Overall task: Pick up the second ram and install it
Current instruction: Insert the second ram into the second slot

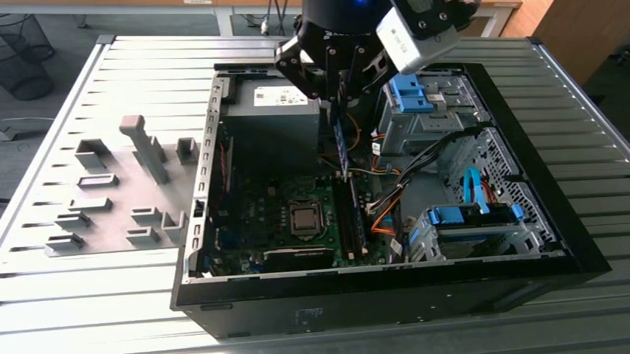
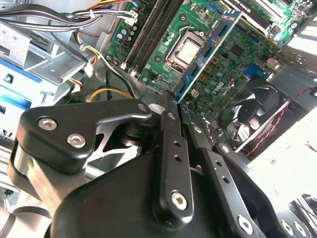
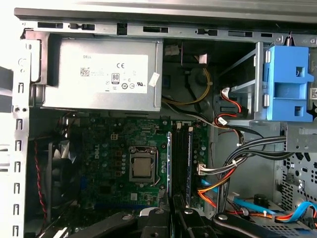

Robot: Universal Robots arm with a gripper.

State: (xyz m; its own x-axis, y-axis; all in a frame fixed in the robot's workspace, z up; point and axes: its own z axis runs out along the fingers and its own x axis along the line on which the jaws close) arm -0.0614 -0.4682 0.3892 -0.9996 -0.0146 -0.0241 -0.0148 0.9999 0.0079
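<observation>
Open computer case (image 1: pixel 551 221) lying flat, motherboard (image 3: pixel 109 148) facing up, with the gripper (image 2: pixel 179 106) over its middle, clamped on the second ram (image 2: pixel 205 54) by one end. Held above the slots (image 3: pixel 181 158) near the board's drive-bay edge; long axis hanging down toward the board in the exterior view. Likely light, stiff and fragile, so best gripped by its flat faces or bare edges.

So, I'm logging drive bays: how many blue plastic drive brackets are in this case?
2. One blue bracket sits near the case's far wall, the other near its nearest wall, both toward the exterior view's right. More may be hidden.
</observation>
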